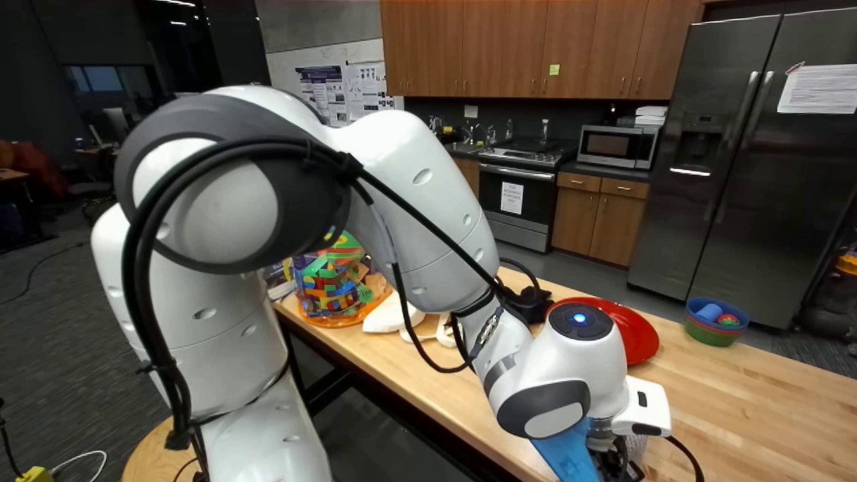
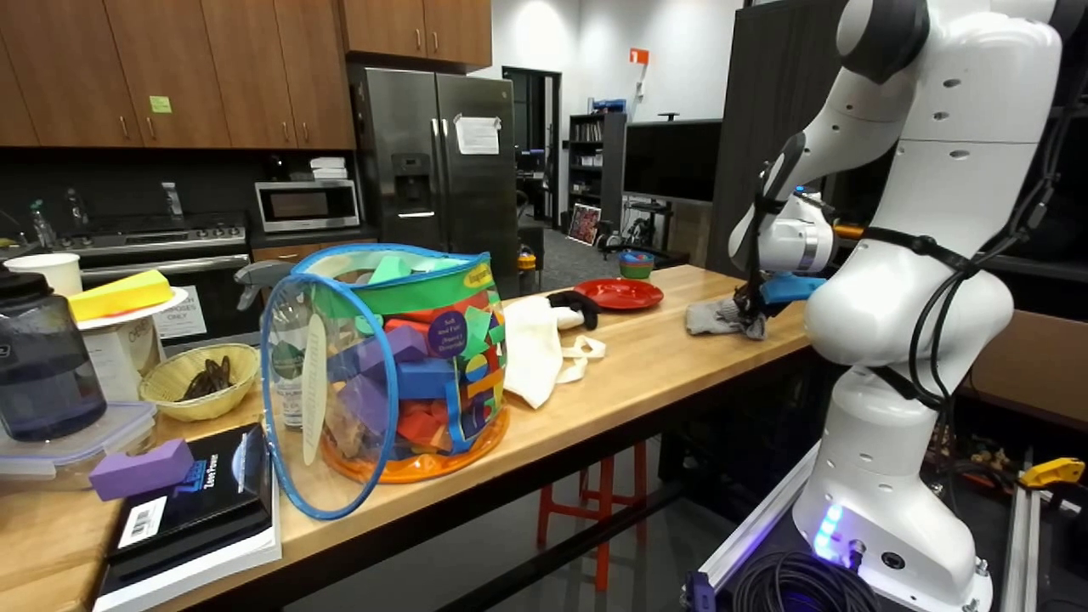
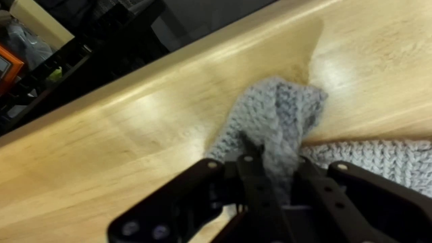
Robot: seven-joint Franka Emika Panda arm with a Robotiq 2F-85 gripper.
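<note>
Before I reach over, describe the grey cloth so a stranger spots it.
Find the wooden table, then the white robot arm bent over it. Pinched in its dark fingers is the grey cloth. Unlike the smooth red plate nearby, it's crumpled and coarsely knitted.

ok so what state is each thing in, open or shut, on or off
Claw: shut on gray cloth
Gray cloth: pinched, crumpled
Status light: lit blue
Block bag: open, well filled
Basket: holding something dark
Fridge: shut
Microwave: shut
Oven: shut
Upper cabinets: shut
Large screen: dark
</note>
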